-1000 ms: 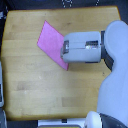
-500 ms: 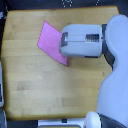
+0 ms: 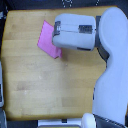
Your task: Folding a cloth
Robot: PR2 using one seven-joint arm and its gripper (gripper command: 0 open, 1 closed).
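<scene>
The pink-magenta cloth (image 3: 47,41) lies partly bunched up on the wooden table (image 3: 45,85), toward the far left part of the top. My gripper (image 3: 56,34) reaches in from the exterior view's right, and its grey-white body covers the cloth's right edge. The fingers are blurred and seen from above, so I cannot tell whether they are open, shut or holding the cloth. The part of the cloth under the gripper is hidden.
My white arm and body (image 3: 112,75) fill the exterior view's right side and bottom right corner. A dark object (image 3: 66,4) sits beyond the table's far edge. A pale object (image 3: 2,92) stands at the table's left edge.
My gripper has moved steadily toward the table's far edge and a little to the exterior view's left, now covering more of the cloth's right side. The cloth's lower right corner has drawn in toward the gripper.
</scene>
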